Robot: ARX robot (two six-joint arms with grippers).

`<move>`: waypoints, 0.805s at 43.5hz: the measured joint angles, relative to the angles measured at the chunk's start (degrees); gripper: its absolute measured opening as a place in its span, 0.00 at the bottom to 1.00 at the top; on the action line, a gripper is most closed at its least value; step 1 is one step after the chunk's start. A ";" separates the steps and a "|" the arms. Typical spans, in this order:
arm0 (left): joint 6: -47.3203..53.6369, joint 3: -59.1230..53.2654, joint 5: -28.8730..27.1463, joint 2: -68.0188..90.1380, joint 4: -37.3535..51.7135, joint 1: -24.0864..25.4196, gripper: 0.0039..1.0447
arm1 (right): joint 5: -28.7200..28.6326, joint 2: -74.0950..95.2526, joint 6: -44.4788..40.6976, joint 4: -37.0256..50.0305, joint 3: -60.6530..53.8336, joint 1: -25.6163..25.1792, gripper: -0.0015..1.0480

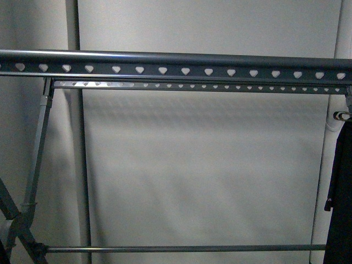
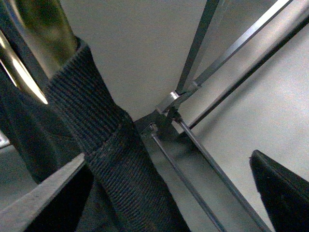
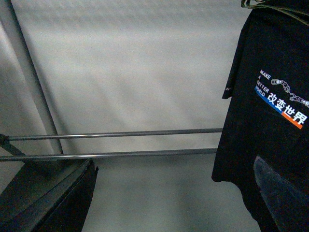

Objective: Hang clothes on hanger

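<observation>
The black T-shirt (image 3: 270, 135) with white and blue lettering (image 3: 282, 99) hangs at one side of the right wrist view, its top on a thin wire hanger (image 3: 270, 5). My right gripper (image 3: 169, 203) is open and empty; one finger (image 3: 280, 193) is in front of the shirt's lower part. The grey rack's top rail (image 1: 176, 56) and heart-holed bar (image 1: 176, 71) span the front view. My left gripper (image 2: 166, 193) is open; a dark ribbed fabric band (image 2: 111, 145) runs between its jaws beside one finger (image 2: 43, 193). I cannot tell which garment this band belongs to.
A black garment (image 1: 341, 192) hangs at the right edge of the front view, its print not showing. Slanted legs (image 1: 36, 165) stand at the left, a low crossbar (image 1: 181, 248) below. The rack's joint (image 2: 169, 104) and two low rails (image 3: 120, 133) show in the wrist views. A pale wall lies behind.
</observation>
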 joint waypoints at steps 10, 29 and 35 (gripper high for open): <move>0.15 1.81 -1.46 1.73 -2.71 -0.22 0.54 | -0.02 0.00 -0.02 0.00 0.00 0.00 0.93; 10.51 -24.33 29.53 -20.83 -2.43 -1.68 0.03 | -0.04 0.00 0.00 0.00 0.00 0.00 0.93; 22.82 -27.74 47.52 -28.92 -12.17 -5.53 0.03 | -0.02 0.00 0.00 0.00 0.00 0.00 0.93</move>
